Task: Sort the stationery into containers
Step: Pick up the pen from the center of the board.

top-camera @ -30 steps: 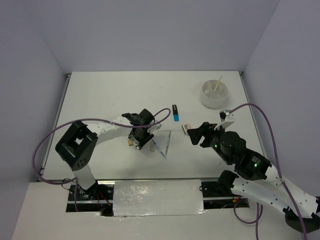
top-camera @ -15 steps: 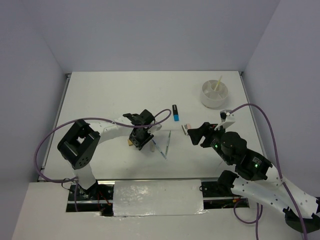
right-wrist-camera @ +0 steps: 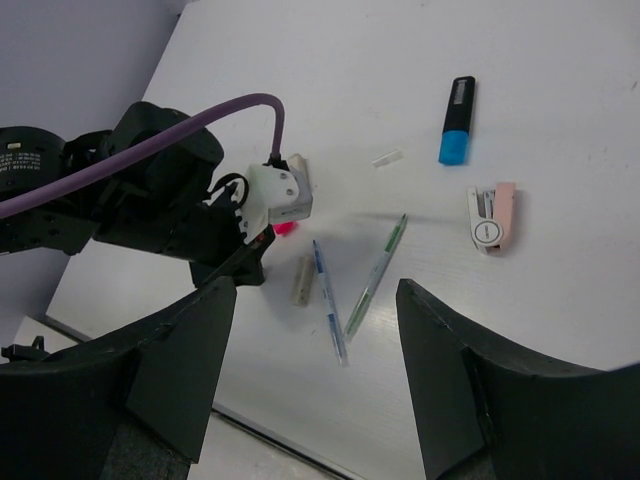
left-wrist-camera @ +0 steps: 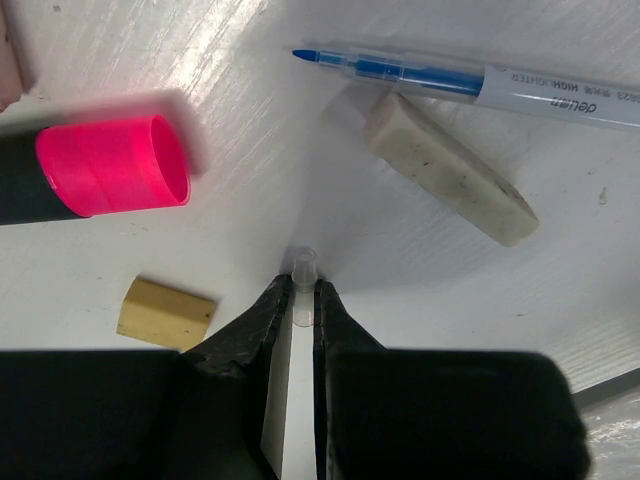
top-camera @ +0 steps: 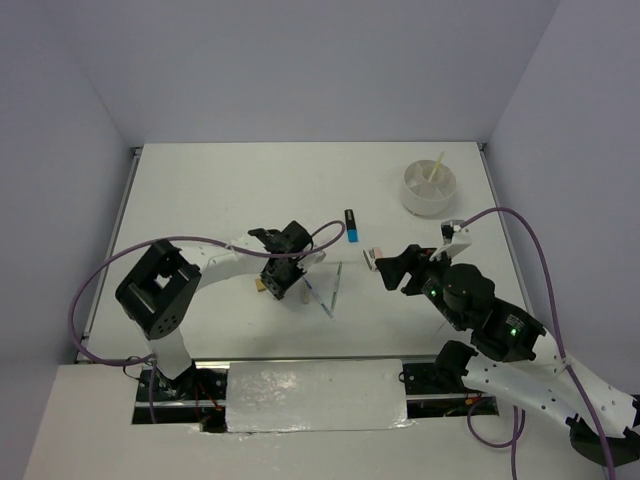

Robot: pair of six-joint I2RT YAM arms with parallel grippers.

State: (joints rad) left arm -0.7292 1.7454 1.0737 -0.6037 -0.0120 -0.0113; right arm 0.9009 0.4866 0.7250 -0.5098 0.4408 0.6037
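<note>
My left gripper [left-wrist-camera: 303,292] [top-camera: 280,291] points down at the table and is shut on a small clear pen cap [left-wrist-camera: 303,268]. Around it lie a pink-and-black highlighter [left-wrist-camera: 105,168], a blue pen [left-wrist-camera: 470,80], a long grey-tan eraser [left-wrist-camera: 450,170] and a small tan eraser [left-wrist-camera: 165,312]. A green pen [right-wrist-camera: 377,272] lies next to the blue pen [right-wrist-camera: 329,300]. The blue-and-black highlighter [top-camera: 351,226] lies farther back. The white divided bowl [top-camera: 429,190] at the back right holds a thin yellow stick [top-camera: 437,168]. My right gripper [right-wrist-camera: 315,380] [top-camera: 385,268] hovers open, empty.
A pink-and-white stapler-like item [right-wrist-camera: 491,216] lies just ahead of my right gripper. A second clear cap [right-wrist-camera: 386,158] rests near the blue highlighter [right-wrist-camera: 456,122]. The left arm's purple cable [top-camera: 200,242] arcs over the table's left half. Walls close in the sides and back.
The left jaws have closed from part open onto the clear cap, and the gripper has shifted slightly nearer. The right arm has not moved.
</note>
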